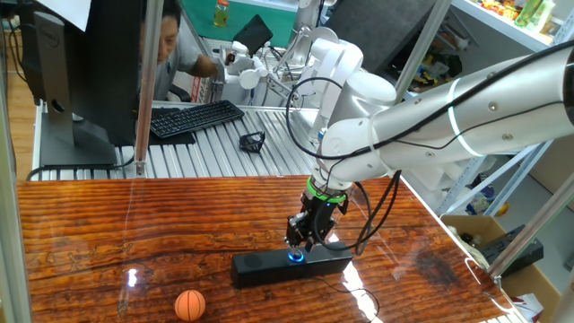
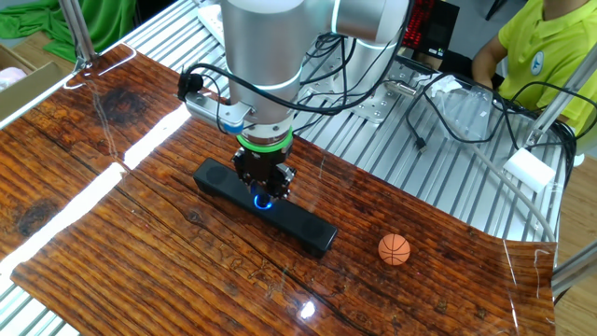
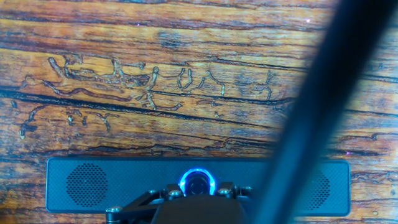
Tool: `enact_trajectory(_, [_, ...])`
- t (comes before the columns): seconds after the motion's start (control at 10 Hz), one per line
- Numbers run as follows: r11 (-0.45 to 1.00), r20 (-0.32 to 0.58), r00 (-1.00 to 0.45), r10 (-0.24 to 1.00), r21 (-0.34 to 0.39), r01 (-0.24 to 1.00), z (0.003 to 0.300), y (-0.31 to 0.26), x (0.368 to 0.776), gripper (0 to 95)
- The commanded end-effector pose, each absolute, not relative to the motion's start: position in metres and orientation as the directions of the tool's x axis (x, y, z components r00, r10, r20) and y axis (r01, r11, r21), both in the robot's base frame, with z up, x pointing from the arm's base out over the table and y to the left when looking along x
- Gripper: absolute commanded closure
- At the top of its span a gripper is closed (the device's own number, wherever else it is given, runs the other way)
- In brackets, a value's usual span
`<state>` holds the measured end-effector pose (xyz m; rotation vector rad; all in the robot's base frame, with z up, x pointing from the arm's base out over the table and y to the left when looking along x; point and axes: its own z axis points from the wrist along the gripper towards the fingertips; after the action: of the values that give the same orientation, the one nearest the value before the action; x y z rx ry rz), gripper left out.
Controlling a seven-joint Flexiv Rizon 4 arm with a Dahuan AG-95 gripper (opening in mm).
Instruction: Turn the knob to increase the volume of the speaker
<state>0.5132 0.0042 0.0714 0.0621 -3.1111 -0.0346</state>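
Arm bent, hand pointing straight down | fingers (image 2: pixel 264 193) at knob (image 3: pixel 198 182) on speaker (image 3: pixel 93 185) | grip unclear

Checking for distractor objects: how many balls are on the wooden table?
1: a small orange basketball lies near the table's front edge, apart from the speaker. None other shows, though the arm hides some tabletop.

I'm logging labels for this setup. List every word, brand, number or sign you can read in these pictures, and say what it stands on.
No text can be read in any view.
speaker: no brand or marking shows on its black grille or around the knob.
red display behind the arm: glowing characters, too blurred to read.
round badge on the yellow shirt: too small to read.
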Motion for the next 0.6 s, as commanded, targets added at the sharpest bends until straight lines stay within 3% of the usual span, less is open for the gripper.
enact_trajectory(0.1, [0.999, 0.030, -0.999, -0.045, 0.023, -0.045, 0.0713, 0.0045, 0.5129, 76.0])
enact_trajectory(0.5, [0.999, 0.026, -0.999, -0.041, 0.023, -0.040, 0.0700, 0.0055, 0.5125, 76.0])
enact_trajectory(0.6, [0.999, 0.026, -0.999, -0.038, 0.022, -0.037, 0.0699, 0.0055, 0.5125, 57.0])
